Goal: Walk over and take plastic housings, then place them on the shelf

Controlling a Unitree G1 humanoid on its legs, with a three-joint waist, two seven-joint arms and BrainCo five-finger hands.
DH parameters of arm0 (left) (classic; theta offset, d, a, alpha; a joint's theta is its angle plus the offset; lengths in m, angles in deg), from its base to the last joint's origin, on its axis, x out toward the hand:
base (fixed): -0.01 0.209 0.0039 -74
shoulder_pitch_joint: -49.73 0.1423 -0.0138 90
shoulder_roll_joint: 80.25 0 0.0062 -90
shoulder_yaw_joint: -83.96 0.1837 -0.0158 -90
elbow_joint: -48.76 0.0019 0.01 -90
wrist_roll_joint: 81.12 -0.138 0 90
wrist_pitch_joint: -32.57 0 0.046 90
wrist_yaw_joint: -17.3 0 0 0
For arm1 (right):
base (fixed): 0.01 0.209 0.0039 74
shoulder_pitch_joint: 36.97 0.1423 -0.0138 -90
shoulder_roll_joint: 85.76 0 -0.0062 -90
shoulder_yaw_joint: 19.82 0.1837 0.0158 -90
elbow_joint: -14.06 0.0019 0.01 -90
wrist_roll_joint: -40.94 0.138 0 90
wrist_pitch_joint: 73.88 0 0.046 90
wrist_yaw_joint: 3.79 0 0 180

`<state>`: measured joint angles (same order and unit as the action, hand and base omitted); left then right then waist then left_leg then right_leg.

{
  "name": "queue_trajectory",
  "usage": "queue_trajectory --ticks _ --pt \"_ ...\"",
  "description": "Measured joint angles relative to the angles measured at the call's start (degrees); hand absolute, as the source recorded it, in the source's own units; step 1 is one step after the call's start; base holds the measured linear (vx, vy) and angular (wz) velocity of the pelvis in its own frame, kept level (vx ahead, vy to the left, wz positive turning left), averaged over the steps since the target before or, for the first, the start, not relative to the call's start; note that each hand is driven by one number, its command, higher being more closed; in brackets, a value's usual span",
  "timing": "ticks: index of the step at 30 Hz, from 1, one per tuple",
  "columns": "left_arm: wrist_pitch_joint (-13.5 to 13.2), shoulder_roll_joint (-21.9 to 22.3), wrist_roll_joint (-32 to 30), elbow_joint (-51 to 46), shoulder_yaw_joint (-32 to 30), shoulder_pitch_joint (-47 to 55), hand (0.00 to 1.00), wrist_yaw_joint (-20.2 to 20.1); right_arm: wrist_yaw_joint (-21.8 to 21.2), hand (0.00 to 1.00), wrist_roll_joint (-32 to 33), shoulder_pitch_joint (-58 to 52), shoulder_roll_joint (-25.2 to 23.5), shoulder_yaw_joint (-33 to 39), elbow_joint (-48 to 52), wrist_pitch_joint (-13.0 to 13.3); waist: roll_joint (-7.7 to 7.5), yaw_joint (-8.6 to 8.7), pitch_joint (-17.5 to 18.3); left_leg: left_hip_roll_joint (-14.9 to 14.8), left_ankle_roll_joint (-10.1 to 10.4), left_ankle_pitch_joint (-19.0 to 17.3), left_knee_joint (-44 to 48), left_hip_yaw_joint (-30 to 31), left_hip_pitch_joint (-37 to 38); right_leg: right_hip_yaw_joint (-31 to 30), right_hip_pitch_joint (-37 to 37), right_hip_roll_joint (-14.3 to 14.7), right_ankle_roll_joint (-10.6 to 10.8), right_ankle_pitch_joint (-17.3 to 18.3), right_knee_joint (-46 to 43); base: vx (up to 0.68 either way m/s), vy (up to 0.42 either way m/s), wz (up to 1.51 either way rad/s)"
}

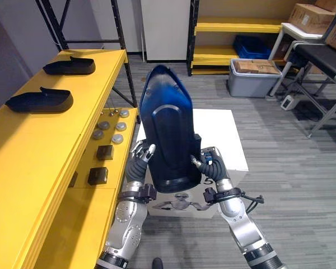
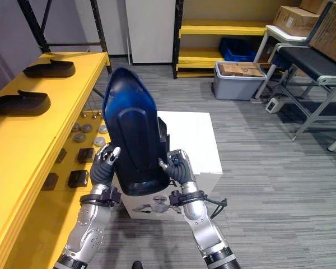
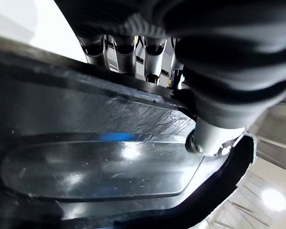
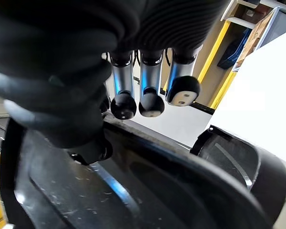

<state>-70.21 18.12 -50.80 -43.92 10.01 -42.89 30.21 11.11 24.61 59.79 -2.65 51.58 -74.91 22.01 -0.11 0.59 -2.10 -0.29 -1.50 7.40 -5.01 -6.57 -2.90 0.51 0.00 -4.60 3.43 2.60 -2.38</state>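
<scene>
At the far left the yellow shelf (image 1: 39,151) already carries two dark housings (image 1: 40,101), lying flat one behind the other on its top board, with bare board nearer the robot. A lower tier beside it holds small grey discs (image 1: 113,124) and dark blocks (image 1: 98,175). Next comes the left hand (image 1: 140,162), closed on the left edge of the plastic housing (image 1: 171,129): its thumb lies on the hollow face turned to the camera and its fingers wrap behind the rim. The housing is a long, dark blue, glossy shell, held upright between both hands, its pointed end up and its broad rounded end low, above a white box (image 1: 227,134). The right hand (image 1: 210,163) pinches the opposite edge the same way, thumb inside, fingers (image 4: 151,102) over the rim (whether the fingertips press on the outer skin I cannot tell). I judge the shell light for its bulk and stiff enough to keep its shape, but smooth and slippery, and thin at the rim, so a hard squeeze could flex it. The low two-sided hold on the rim seems right, though the tall top could tip. Further right a grey bin (image 1: 252,78) of cartons stands on the floor.
</scene>
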Motion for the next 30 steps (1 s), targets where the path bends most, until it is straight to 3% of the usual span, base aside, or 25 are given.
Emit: queue_trajectory --ticks 1,2,9,18,20,25,30 --pt "0.1 0.0 0.0 0.0 0.0 0.0 1.00 0.2 0.0 1.00 0.0 0.0 0.0 0.0 0.0 0.0 -0.01 0.00 0.0 0.0 0.0 0.0 0.0 0.0 0.0 0.0 0.0 0.0 0.0 0.0 0.0 0.00 0.000 0.00" --pt "0.3 -0.1 0.0 0.1 0.0 0.0 1.00 0.4 0.0 0.00 0.0 0.0 0.0 0.0 0.0 0.5 -0.01 -0.02 0.0 -0.1 0.0 0.0 0.0 0.0 0.0 0.0 0.0 0.1 0.0 0.0 0.0 0.00 0.000 0.00" --pt "1.1 -0.1 -0.5 0.2 -0.1 0.0 1.00 0.4 -0.7 0.00 0.4 0.0 -0.3 0.7 0.3 1.1 -0.03 -0.02 0.1 0.0 0.1 0.1 0.0 0.0 0.1 0.1 0.0 0.1 0.0 0.0 -0.3 0.00 0.000 0.00" --pt "2.9 3.3 -8.7 -1.5 -3.2 2.0 1.00 -2.5 -7.2 0.00 17.5 0.0 -2.7 8.0 7.6 3.8 -0.02 -0.02 0.1 0.0 0.1 0.5 -0.2 0.2 0.4 0.2 0.1 0.1 0.0 0.1 -1.1 0.00 0.000 0.00" --pt "3.1 4.0 -9.9 -1.9 -4.2 2.7 1.00 -2.9 -8.0 0.00 21.1 -0.2 -3.1 11.1 9.4 4.5 0.00 0.05 0.1 0.0 0.3 0.4 -0.2 0.2 0.5 0.2 0.1 0.1 0.1 0.1 -1.1 0.00 0.000 0.00" --pt "3.2 4.1 -13.3 -4.2 -11.9 8.4 1.00 -3.6 -7.0 0.00 29.5 -3.2 -2.6 30.1 9.4 6.6 0.01 0.17 0.1 0.0 0.4 0.3 -0.3 0.1 0.5 0.2 0.0 0.1 0.1 0.1 -1.0 0.00 0.000 0.00" --pt "3.4 4.3 -14.3 -8.1 -16.9 11.5 1.00 -3.4 -6.9 0.00 30.2 -9.7 -1.8 36.8 -3.6 6.5 0.05 0.58 0.4 0.0 0.5 0.2 -0.3 0.1 0.4 0.2 0.1 0.1 0.1 0.1 -0.8 0.00 0.000 0.00"
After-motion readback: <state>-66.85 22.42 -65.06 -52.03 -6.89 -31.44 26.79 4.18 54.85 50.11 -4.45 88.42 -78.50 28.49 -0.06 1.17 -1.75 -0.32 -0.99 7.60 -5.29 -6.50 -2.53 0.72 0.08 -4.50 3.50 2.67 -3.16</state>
